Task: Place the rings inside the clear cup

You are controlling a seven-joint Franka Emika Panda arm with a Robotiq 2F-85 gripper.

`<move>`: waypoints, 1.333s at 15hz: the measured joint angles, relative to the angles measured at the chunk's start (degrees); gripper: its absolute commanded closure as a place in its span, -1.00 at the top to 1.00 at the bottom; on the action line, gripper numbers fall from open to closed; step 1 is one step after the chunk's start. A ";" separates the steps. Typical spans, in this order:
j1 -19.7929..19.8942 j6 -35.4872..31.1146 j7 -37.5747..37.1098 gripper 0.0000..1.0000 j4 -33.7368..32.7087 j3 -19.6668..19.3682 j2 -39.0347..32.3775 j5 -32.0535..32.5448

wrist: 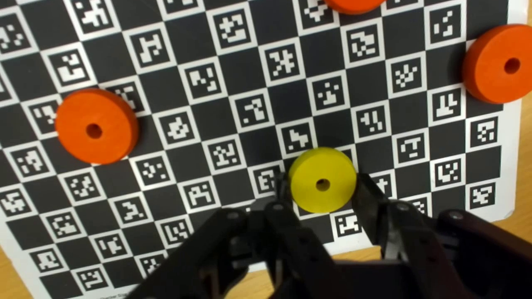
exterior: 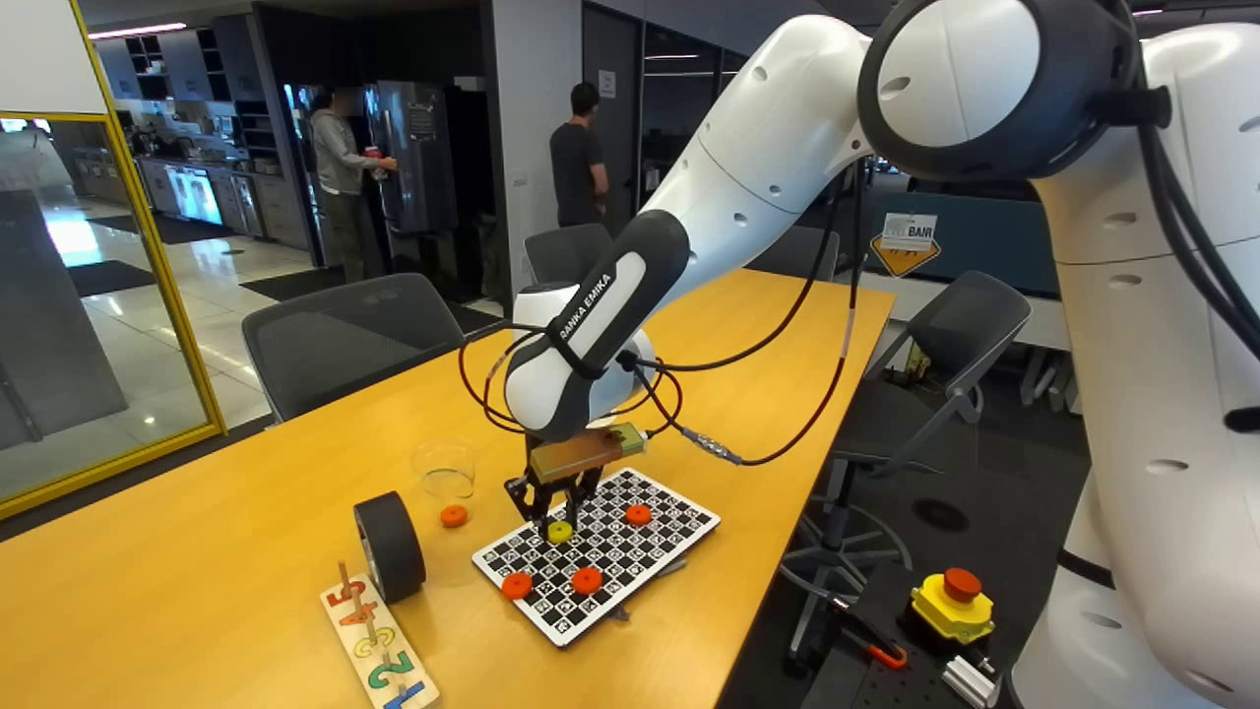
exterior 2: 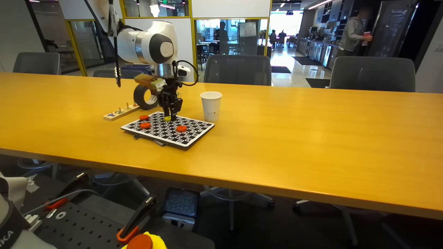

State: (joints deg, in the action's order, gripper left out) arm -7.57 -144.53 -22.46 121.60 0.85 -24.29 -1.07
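My gripper (wrist: 321,186) is shut on a yellow ring (wrist: 337,170), one finger against each side of it. That ring is low over the checkered board (exterior: 551,622); whether it touches the board I cannot tell. In the wrist view two orange rings (wrist: 96,142) (wrist: 492,62) and part of a third lie on the board. Left of the board in an exterior view stands the clear cup (exterior: 445,475), faint to see. Another orange ring (exterior: 454,516) shows at its lower outline; inside or in front, I cannot tell. A sliver of the cup's rim (exterior 2: 179,94) shows behind my gripper.
A black tape roll (exterior: 392,547) stands on edge near the clear cup. Beside it lies a wooden number board (exterior: 379,645) with upright pegs. An opaque white cup (exterior 2: 211,106) stands off the board's far edge. Cables hang from the arm.
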 measured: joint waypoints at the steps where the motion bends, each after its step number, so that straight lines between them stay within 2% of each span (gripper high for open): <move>1: 0.00 0.01 0.00 -0.58 0.00 0.00 0.00 0.00; 7: -0.66 0.05 -0.29 -0.58 -0.43 -1.18 1.31 1.42; 13: -0.93 0.33 -2.40 -0.58 -0.92 -4.45 9.02 7.50; 20: 1.22 0.56 -4.19 -0.58 -1.21 -6.28 12.77 11.35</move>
State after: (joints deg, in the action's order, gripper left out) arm -6.35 -143.96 -26.64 120.39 -5.43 -11.52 10.28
